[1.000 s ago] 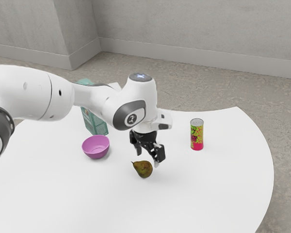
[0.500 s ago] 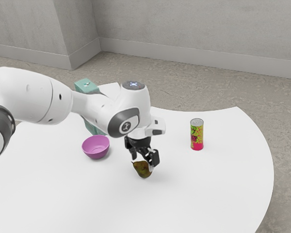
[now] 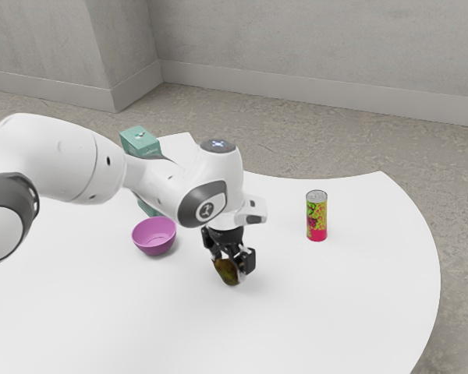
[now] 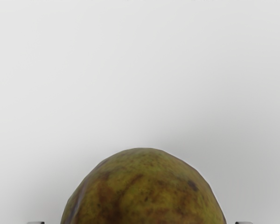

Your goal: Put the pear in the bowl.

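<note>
Pear [image 3: 228, 272]: lies on its side on the surface [image 3: 312, 312], outside the bowl [image 3: 154, 237]. Tapers toward the exterior view's left and a little away from that camera, rounded end the other way, long axis slanting along the surface; partly covered by the fingers [image 3: 249, 261]. Shows in the wrist view as a mottled green-brown dome between released fingers, spread to either side, with a strip of surface visible between each tip and the skin. Just above, points steeply down with the hand [image 3: 228, 235], at the end of the arm [image 3: 54, 156] reaching in from the exterior view's left. Toward the exterior view's left, near the pear, sits upright as a purple bowl. Toward the exterior view's right, well apart, stands upright as a can [image 3: 317, 216]. Farther back, rises behind the bowl as a teal carton [image 3: 140, 142], partly hidden by the arm.
</note>
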You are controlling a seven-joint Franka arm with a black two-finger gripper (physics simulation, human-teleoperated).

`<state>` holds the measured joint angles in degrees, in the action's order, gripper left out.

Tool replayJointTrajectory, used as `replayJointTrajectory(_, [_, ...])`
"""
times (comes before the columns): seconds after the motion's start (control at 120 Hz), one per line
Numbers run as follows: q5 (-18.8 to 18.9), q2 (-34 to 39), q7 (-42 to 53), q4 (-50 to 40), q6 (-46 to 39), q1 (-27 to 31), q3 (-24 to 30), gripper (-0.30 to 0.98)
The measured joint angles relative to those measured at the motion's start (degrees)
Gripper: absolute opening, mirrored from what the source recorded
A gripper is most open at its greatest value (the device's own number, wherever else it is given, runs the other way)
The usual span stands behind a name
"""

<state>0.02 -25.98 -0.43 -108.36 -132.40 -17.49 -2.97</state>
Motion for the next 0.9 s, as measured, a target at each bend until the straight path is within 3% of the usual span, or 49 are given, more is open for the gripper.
replayJointTrajectory(0.608, [-1.1,1.1,-0.2,-0.4,0.2,0.1,0.0,0.36])
replayJointTrajectory(0.9, [-1.1,10.3,-0.9,-7.5,0.5,11.8,-0.2,0.33])
